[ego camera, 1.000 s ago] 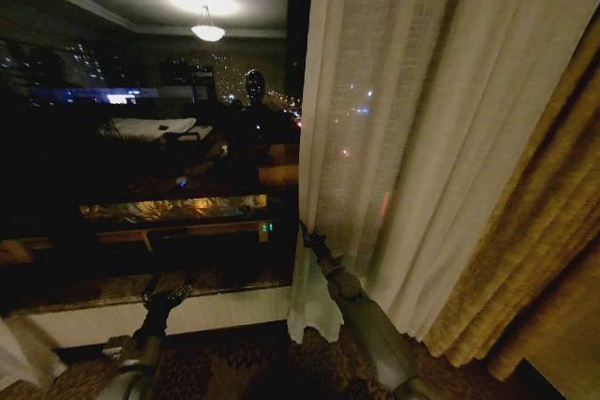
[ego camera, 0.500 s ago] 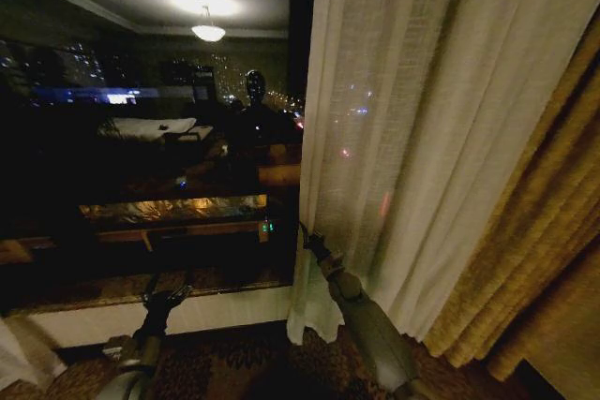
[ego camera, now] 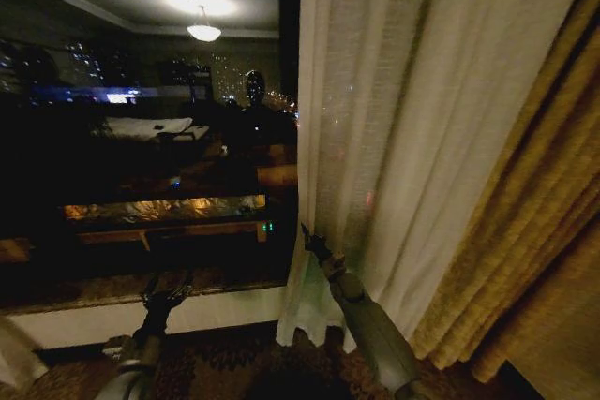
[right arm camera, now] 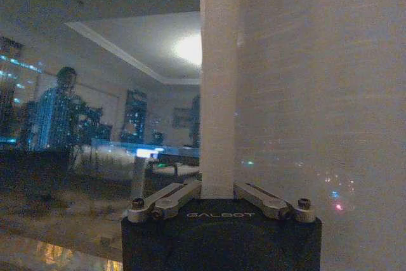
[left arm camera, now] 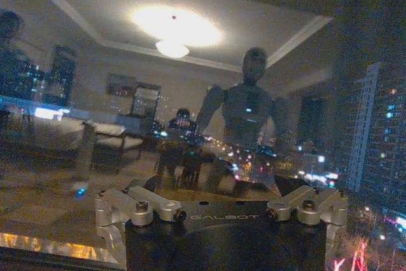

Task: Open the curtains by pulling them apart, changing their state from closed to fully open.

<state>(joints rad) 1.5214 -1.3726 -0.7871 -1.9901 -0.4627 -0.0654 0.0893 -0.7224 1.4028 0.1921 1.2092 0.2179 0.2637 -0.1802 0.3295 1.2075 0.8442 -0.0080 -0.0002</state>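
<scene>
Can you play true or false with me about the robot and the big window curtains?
1. The right gripper is pinching the edge of the sheer curtain. True.
2. The left gripper is holding a curtain too. False: it hangs low in front of the dark window, holding nothing.
3. The golden drape hangs to the right of the sheer curtain. True.
4. The sheer curtain covers the whole window. False: the left part of the glass is bare and mirrors the ceiling lamp.

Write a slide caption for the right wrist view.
Right gripper shut on the sheer cream-white curtain panel's hemmed edge beside dark window glass.
</scene>
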